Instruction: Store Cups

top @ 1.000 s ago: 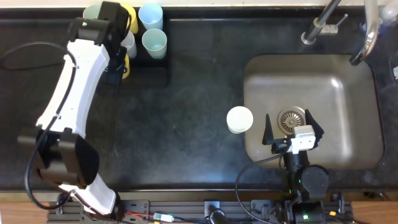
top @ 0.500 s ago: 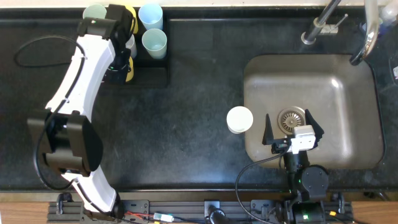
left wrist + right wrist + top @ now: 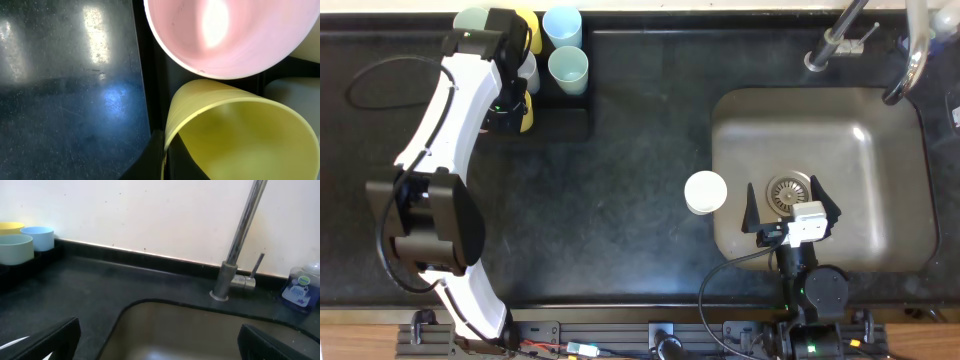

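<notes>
On the dark bench (image 3: 620, 200) we see the left fingers (image 3: 150, 160) clamped on a yellow cup (image 3: 235, 135) just beside a pink cup (image 3: 235, 35), the right fingers (image 3: 751, 208) spread empty over the sink (image 3: 880, 130).

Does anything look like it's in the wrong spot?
Yes. One round white cup stands all alone on the dark countertop, right beside the steel sink. The other cups, such as the light blue cup, sit together in the black rack at the far corner, away from the sink.
</notes>
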Robot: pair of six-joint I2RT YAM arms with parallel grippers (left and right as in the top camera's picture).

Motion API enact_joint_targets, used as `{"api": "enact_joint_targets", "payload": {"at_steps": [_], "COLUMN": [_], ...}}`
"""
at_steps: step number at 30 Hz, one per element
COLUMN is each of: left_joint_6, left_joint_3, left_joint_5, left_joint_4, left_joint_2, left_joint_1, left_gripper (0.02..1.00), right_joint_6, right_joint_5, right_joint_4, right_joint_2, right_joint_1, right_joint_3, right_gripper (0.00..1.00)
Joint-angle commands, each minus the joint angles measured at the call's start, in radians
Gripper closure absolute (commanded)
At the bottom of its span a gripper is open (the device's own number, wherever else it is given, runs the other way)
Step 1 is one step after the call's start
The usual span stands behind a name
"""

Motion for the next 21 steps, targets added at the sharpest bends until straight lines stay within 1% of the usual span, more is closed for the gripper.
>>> {"api": "enact_joint_targets", "payload": {"at_steps": [1, 8, 15, 21], "left_joint_6": [0.007, 0.007, 0.007, 0.007], "left_joint_3": [-0.007, -0.007, -0.007, -0.007], "left_joint_5": [0.005, 0.006, 0.006, 0.012], "left_joint_4": [-0.002, -0.002, -0.002, -0.002], "left_joint_2": [0.005, 0.005, 0.005, -0.005], "left_joint_1": [0.006, 0.006, 0.006, 0.006], "left_gripper": [0.936, 0.897, 0.836, 0.665], "right_joint_6": [0.001, 0.001, 0.001, 0.001], "right_joint_5": [0.000, 0.000, 0.000, 0.000], "right_joint_4": [0.005, 0.006, 0.005, 0.005], "right_joint_2": [-0.010, -0.010, -0.010, -0.010], "right_joint_1": [-0.001, -0.001, -0.001, -0.001], "right_joint_3": [-0.013, -0.013, -0.013, -0.013], "right_gripper": [0.007, 0.003, 0.003, 0.003]}}
